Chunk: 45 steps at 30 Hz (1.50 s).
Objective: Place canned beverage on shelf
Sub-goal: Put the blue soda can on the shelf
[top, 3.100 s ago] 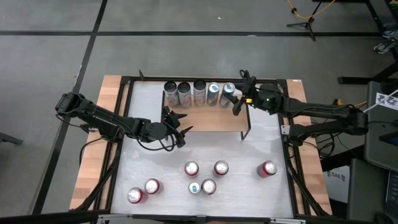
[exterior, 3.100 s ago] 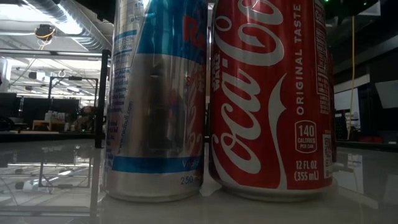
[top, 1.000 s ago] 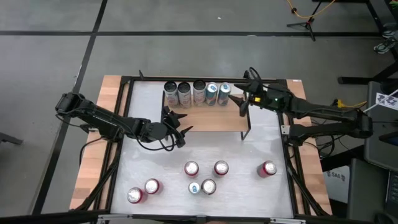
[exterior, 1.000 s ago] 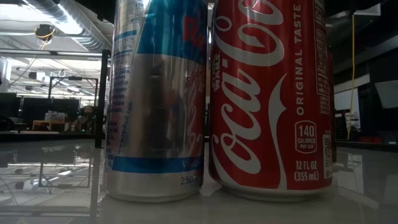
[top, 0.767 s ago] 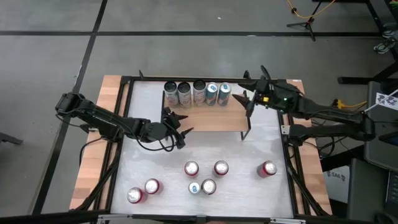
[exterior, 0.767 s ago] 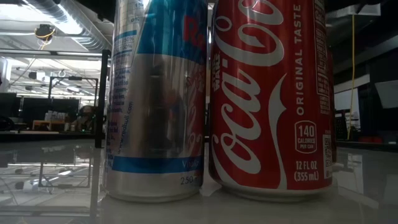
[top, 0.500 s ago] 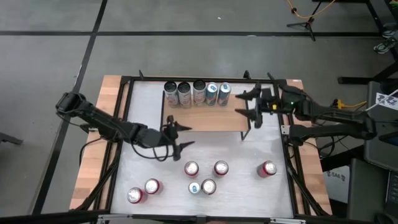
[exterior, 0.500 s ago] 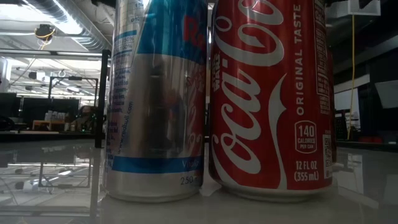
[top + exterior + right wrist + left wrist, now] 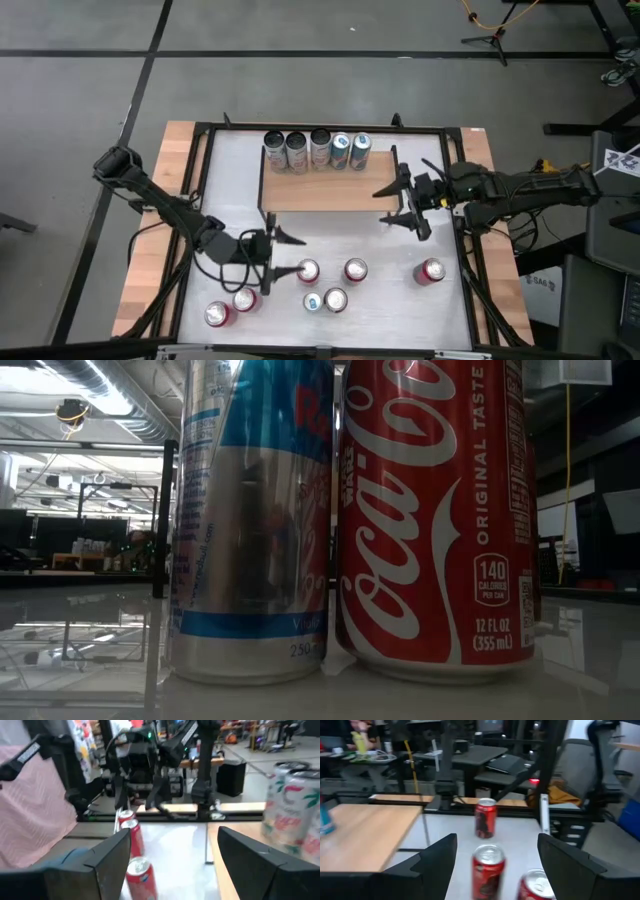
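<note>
Between placements: five cans [image 9: 313, 148] lined along the back of the shelf [image 9: 330, 185], seven more loose on the table [image 9: 440, 310]. Left gripper [image 9: 272, 260] beside a red can [image 9: 308, 271], jaws wide and empty; right gripper [image 9: 402, 205] off the shelf's corner, equally spread. Next, likely closing squarely around that can; low view blocked by two cans.

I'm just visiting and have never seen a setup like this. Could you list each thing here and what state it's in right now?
shelf: five cans upright in a row along its back edge, front bare.
red cans on the table: upright, none held.
slim blue can: upright beside a red one.
left gripper: open, empty, next to a red can.
right gripper: open, empty, by the shelf's right end.
</note>
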Tool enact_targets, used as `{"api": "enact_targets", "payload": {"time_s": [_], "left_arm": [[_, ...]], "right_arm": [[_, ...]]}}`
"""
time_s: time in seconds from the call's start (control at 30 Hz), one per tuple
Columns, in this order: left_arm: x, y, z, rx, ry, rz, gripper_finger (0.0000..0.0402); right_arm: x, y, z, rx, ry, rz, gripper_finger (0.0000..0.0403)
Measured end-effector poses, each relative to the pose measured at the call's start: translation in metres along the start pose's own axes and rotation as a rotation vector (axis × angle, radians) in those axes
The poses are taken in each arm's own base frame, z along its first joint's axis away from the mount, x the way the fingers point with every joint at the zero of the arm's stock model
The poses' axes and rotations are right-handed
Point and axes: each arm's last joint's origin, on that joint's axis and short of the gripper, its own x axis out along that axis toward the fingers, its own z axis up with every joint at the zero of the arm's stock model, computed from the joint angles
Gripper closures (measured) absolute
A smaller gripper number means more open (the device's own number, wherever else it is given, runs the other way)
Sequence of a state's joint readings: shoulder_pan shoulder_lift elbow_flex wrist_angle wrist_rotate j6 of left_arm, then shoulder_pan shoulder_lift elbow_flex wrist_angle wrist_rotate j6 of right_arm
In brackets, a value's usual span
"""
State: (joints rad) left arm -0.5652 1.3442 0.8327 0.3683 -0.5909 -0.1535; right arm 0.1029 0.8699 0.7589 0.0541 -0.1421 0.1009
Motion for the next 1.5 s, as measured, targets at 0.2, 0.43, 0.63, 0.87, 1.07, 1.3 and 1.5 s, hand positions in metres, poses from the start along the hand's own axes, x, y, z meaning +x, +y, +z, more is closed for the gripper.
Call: {"api": "enact_targets", "payload": {"time_s": [0.2, 0.43, 0.63, 0.87, 1.07, 1.3, 1.5], "left_arm": [[0.002, -0.022, 0.002, -0.002, 0.003, -0.064, 0.0131], [0.005, -0.042, -0.017, -0.073, 0.042, -0.107, 0.0131], [0.014, -0.059, -0.024, -0.058, 0.055, -0.130, 0.0131], [0.018, -0.062, -0.024, -0.055, 0.059, -0.140, 0.0131], [0.020, -0.060, -0.024, -0.059, 0.059, -0.135, 0.0131], [0.020, -0.059, -0.024, -0.062, 0.060, -0.139, 0.0130], [0.022, -0.057, -0.024, -0.065, 0.060, -0.131, 0.0092]], "right_arm": [[0.009, 0.007, -0.006, 0.001, 0.034, 0.039, 0.0116], [0.024, 0.018, -0.019, 0.001, 0.104, 0.097, 0.0116], [0.037, 0.028, -0.030, 0.018, 0.160, 0.126, 0.0116], [0.047, 0.030, -0.039, 0.027, 0.189, 0.115, 0.0116], [0.049, 0.030, -0.040, 0.023, 0.195, 0.112, 0.0116], [0.049, 0.030, -0.040, 0.023, 0.196, 0.112, 0.0116], [0.049, 0.030, -0.040, 0.023, 0.195, 0.112, 0.0116]]}}
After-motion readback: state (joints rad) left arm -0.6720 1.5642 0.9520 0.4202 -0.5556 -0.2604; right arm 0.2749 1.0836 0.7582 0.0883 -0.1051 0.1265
